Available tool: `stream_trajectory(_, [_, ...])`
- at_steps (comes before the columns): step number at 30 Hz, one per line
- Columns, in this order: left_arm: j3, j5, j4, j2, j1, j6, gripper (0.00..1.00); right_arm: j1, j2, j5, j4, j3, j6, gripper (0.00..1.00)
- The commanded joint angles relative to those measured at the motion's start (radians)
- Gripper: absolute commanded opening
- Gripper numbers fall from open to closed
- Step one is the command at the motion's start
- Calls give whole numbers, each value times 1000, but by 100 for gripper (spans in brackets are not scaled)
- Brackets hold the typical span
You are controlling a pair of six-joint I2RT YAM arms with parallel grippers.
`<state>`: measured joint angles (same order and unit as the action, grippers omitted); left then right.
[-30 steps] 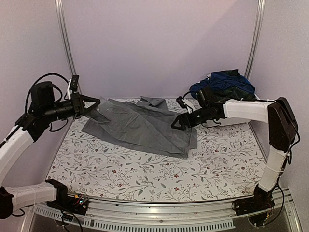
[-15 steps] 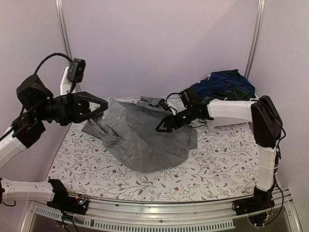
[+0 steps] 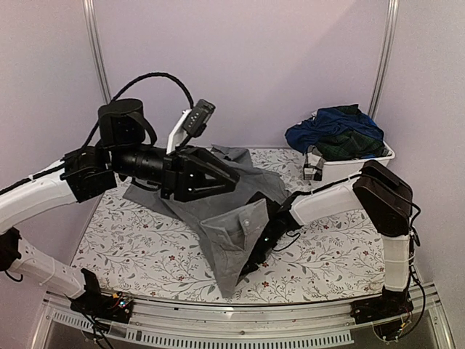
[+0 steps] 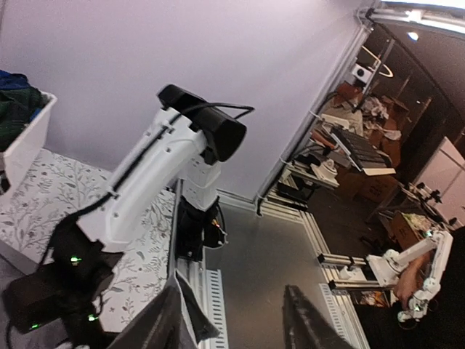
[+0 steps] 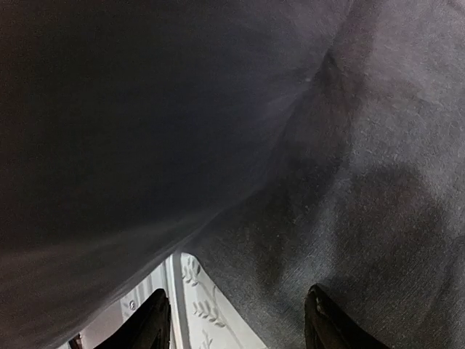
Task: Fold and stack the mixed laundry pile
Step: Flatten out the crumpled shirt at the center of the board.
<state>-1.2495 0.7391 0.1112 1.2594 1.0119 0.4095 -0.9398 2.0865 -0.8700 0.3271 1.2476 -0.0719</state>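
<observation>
The top external view sits high behind the arm bases, looking down across the flowered surface (image 3: 145,247) to the back wall (image 3: 240,65) from well off. The left wrist view faces sideways at the right arm (image 4: 156,174) and white bin (image 4: 25,138), both also seen from above. The right wrist view is pressed close against the grey garment (image 5: 378,145), sharing it and a strip of surface with the overhead view.

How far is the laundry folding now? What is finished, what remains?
Nothing is stacked yet. The grey garment is in hand: it lies half gathered on the table, with the open left gripper above it and the right gripper holding its edge. The navy garment and the plaid garment wait in the white bin.
</observation>
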Motion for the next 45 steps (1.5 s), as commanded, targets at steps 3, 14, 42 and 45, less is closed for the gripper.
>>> stream_trajectory(3, [120, -184, -73, -160, -376, 160, 78, -14, -135, -25, 62, -218, -17, 61])
stream_trajectory(14, [402, -342, 48, 76, -997, 358, 67, 183, -346, 126, 37, -304, 119, 65])
stream_trajectory(42, [826, -392, 75, 104, -971, 499, 48, 308, -186, 470, 32, -303, 337, 75])
stream_trajectory(45, [863, -421, 210, -83, -922, 549, 48, 317, -267, 500, 84, -351, 347, 75])
